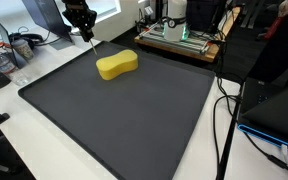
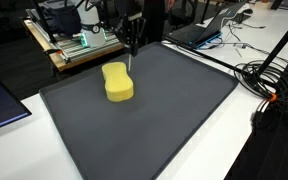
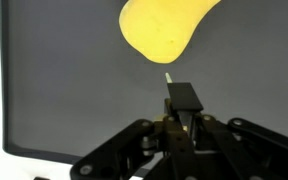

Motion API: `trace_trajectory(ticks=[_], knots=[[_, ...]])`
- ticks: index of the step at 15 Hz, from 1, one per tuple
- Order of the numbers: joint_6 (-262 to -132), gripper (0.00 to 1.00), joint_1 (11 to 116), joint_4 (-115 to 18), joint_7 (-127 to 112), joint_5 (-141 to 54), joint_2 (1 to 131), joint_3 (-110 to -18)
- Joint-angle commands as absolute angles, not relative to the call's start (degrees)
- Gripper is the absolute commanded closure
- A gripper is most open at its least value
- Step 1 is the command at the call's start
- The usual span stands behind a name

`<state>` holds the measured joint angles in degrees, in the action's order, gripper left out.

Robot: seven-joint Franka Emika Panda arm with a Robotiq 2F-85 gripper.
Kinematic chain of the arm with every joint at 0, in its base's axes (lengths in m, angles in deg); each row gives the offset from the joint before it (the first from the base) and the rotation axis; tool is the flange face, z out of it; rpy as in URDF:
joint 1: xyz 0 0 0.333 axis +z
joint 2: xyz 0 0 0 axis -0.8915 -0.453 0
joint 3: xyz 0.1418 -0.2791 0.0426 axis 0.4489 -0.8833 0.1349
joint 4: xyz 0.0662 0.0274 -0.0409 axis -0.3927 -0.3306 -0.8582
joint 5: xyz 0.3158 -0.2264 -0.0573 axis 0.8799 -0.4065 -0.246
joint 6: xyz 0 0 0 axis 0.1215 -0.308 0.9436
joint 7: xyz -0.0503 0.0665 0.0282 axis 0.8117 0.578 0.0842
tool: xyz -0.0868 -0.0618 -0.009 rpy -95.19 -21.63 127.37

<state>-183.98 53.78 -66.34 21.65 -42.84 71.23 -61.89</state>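
Observation:
A yellow peanut-shaped sponge (image 1: pixel 116 65) lies on the far part of a large dark grey mat (image 1: pixel 134 125); it shows in both exterior views (image 2: pixel 118 82) and at the top of the wrist view (image 3: pixel 164 25). My gripper (image 1: pixel 83 27) hangs above the mat's far edge, just behind the sponge (image 2: pixel 131 42). In the wrist view its fingers (image 3: pixel 182 100) are pressed together on a thin pale stick-like object (image 3: pixel 168 77) whose tip points at the mat (image 3: pixel 64 90) close to the sponge. The stick also shows below the fingers in an exterior view (image 1: pixel 88 39).
The mat (image 2: pixel 164 120) covers most of a white table. A wooden tray with electronics (image 1: pixel 179 38) stands behind it (image 2: pixel 74 45). Cables (image 2: pixel 269 75) and laptops (image 2: pixel 199 30) lie at the side. A headset and a cup (image 1: pixel 9 55) stand at a corner.

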Motion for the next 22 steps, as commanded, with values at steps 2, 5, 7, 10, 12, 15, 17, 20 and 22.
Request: trace_trajectory(ticks=[2,5,7,10,12,15,17,20,22], knots=[[-184.13,0.97,51.67,-68.77,27.08,-39.5,71.59,-63.89],[-185.31,0.97,50.76,-71.19,29.43,-39.93,72.01,-64.8],[-186.73,0.97,50.35,-72.85,30.62,-40.56,72.07,-65.29],[-191.36,0.97,50.46,-75.89,31.99,-42.24,71.98,-65.71],[-195.04,0.97,50.53,-78.01,33.1,-42.66,72.13,-65.76],[-198.41,0.97,50.24,-80.36,35.49,-41.88,72.13,-65.55],[-196.99,0.87,50.63,-78.72,33.75,-41.82,71.04,-65.67],[-197.42,0.87,50.62,-79.15,34.17,-41.83,71.05,-65.66],[-198.67,0.97,50.73,-79.49,33.84,-42.31,71.32,-65.77]])
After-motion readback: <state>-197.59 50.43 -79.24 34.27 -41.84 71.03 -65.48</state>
